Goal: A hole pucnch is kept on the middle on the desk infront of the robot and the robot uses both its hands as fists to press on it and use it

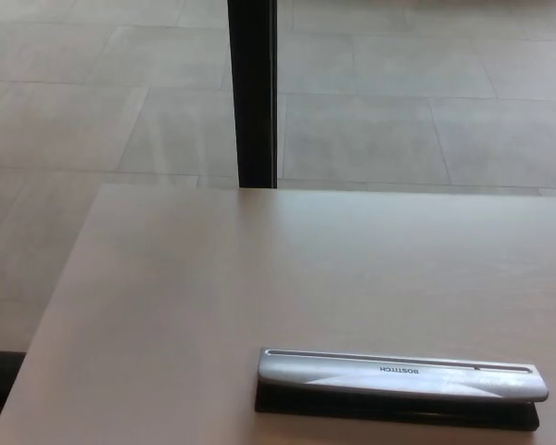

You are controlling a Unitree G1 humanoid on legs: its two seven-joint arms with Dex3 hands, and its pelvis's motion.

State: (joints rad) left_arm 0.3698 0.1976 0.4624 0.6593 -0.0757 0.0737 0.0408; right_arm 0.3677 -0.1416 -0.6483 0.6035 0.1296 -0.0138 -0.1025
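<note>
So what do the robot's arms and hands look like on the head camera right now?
Nothing to describe: neither arm nor hand shows in the head view. Only the silver hole punch with its black base lies on the pale desk, and a dark post stands behind it.

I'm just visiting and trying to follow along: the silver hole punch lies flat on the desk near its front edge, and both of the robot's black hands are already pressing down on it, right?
Not quite. The head view shows no robot hand at all: nothing touches the hole punch. The rest holds: it is silver and lies flat on the desk, near the front edge.
</note>
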